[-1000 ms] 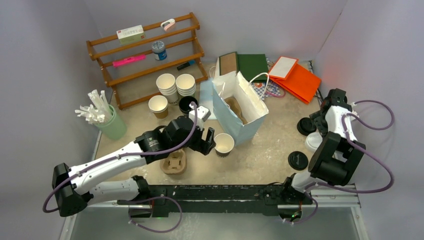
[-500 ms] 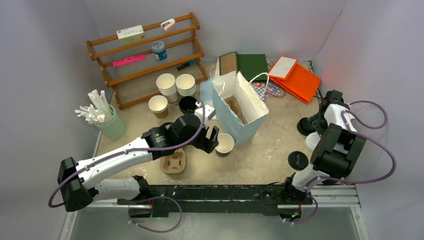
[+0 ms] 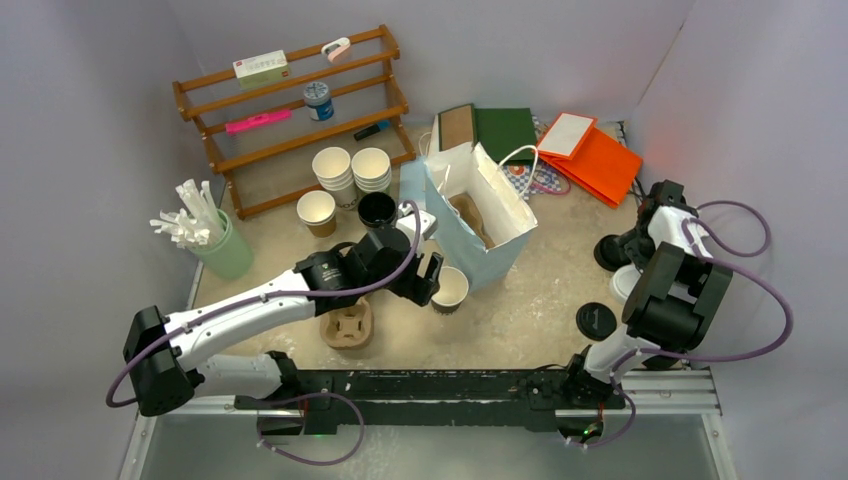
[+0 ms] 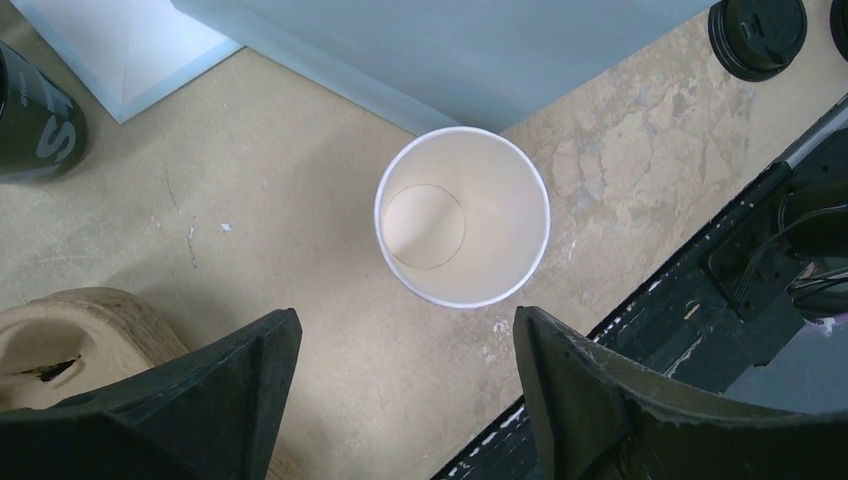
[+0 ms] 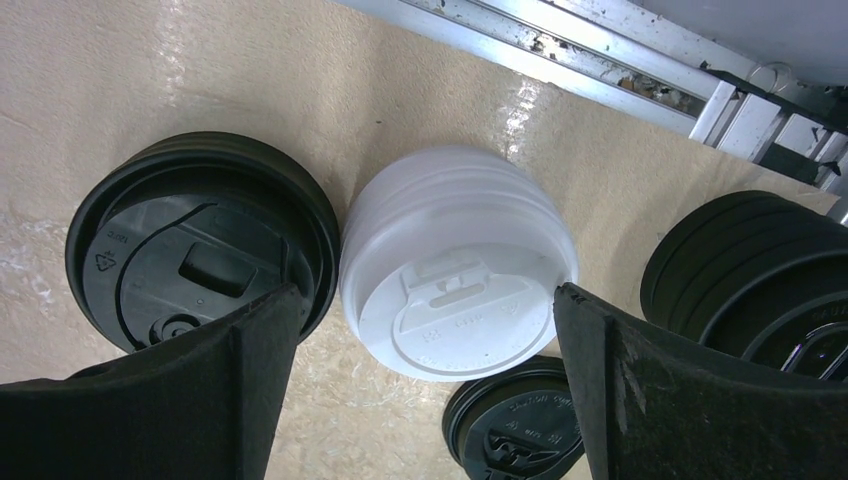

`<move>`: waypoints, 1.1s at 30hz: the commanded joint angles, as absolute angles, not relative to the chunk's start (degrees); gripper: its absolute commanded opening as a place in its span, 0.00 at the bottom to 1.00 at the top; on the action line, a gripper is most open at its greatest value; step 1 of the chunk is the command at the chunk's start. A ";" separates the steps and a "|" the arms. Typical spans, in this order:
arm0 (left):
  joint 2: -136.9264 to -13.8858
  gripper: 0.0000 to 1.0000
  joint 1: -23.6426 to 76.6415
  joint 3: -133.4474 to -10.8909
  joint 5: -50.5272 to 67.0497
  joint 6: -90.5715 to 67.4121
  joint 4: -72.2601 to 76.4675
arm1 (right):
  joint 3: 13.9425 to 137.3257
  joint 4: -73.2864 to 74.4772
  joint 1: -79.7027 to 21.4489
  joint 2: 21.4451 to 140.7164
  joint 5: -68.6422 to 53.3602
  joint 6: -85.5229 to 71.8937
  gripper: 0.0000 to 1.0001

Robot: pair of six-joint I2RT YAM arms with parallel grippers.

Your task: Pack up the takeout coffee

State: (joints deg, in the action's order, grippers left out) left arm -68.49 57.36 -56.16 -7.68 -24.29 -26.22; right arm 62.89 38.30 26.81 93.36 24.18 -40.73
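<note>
The takeout coffee's small white paper cup stands upright on the table with no lid on it and looks empty. My left gripper hovers just left of it, open, the cup ahead of its fingertips and apart from them. A stack of round white plastic lids lies at the right edge. My right gripper hangs over it, open, one finger on each side of the top lid. The light blue paper bag stands open right behind the cup.
Black lids crowd round the white stack; another lies alone. A cardboard cup carrier and a black cup sit near the left arm. Stacked cups, a straw holder, a wooden rack and flat bags line the back.
The left arm has crept to the right, closer to the open cup. The right wrist has shifted slightly over the lids. Both grippers stayed open.
</note>
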 commanded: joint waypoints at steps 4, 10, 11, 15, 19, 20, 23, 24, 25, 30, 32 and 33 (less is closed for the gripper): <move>-69.17 0.81 57.39 -59.23 -7.74 -23.07 -24.52 | 67.18 41.02 27.40 90.77 25.06 -39.43 0.98; -68.80 0.81 57.40 -59.33 -7.90 -22.44 -24.79 | 67.78 41.62 27.38 89.66 24.88 -39.12 0.98; -68.70 0.81 57.39 -59.33 -8.03 -22.34 -24.83 | 67.37 41.53 27.39 89.32 25.01 -39.11 0.98; -68.09 0.81 57.39 -58.96 -8.17 -22.24 -25.04 | 65.22 40.92 27.54 87.85 25.36 -39.30 0.98; -67.45 0.81 57.39 -58.40 -8.09 -22.24 -25.39 | 61.76 38.34 28.65 85.39 22.55 -38.75 0.98; -67.17 0.81 57.39 -58.22 -8.09 -22.24 -25.42 | 60.99 37.59 28.94 84.71 21.90 -38.50 0.99; -66.40 0.81 57.39 -57.65 -8.09 -22.24 -25.40 | 59.17 36.18 29.87 83.41 20.19 -38.10 0.98; -66.18 0.81 57.39 -57.51 -8.09 -22.24 -25.48 | 58.59 35.78 30.19 83.02 19.50 -38.06 0.98; -65.97 0.81 57.39 -57.42 -8.09 -22.24 -25.60 | 58.09 35.45 30.37 82.79 19.09 -38.01 0.98; -65.10 0.81 57.39 -57.10 -8.26 -21.82 -26.01 | 56.43 33.51 30.75 81.95 18.41 -37.25 0.98; -64.81 0.81 57.39 -56.98 -8.26 -21.64 -26.16 | 55.90 32.71 30.84 81.96 18.01 -37.12 0.98; -64.64 0.81 57.39 -57.07 -8.26 -21.47 -26.30 | 55.63 32.20 30.99 81.85 17.57 -37.03 0.98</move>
